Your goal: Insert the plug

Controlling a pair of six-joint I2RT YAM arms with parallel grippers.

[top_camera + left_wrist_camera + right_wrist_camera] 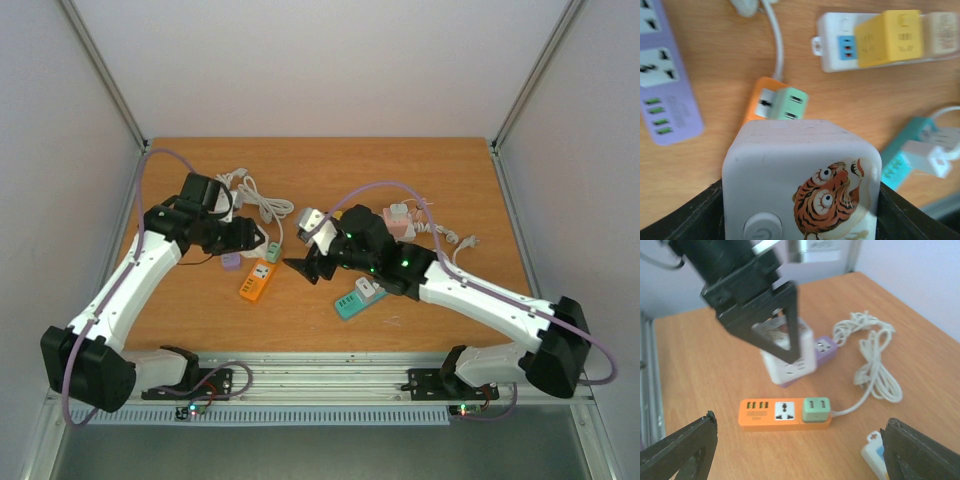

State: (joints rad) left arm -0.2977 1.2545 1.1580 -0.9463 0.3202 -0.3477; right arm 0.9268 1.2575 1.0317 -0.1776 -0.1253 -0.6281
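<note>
My left gripper [800, 210] is shut on a white cube plug adapter [795, 170] with a tiger sticker and a round button, held well above the table. In the top view the left gripper [245, 237] and the cube [268, 244] hang over the purple power strip [231, 262]. The orange power strip [775, 413] lies in front, with a green adapter [816, 409] plugged in at its cable end and one free socket. My right gripper [800, 450] is open and empty, just to the right of the orange strip [257, 281].
A purple strip [667, 95] lies at the left. A white strip with a yellow adapter [890, 37] lies at the far side. A teal strip [355, 300] with a white plug lies under the right arm. A coiled white cable [875, 357] lies behind the orange strip.
</note>
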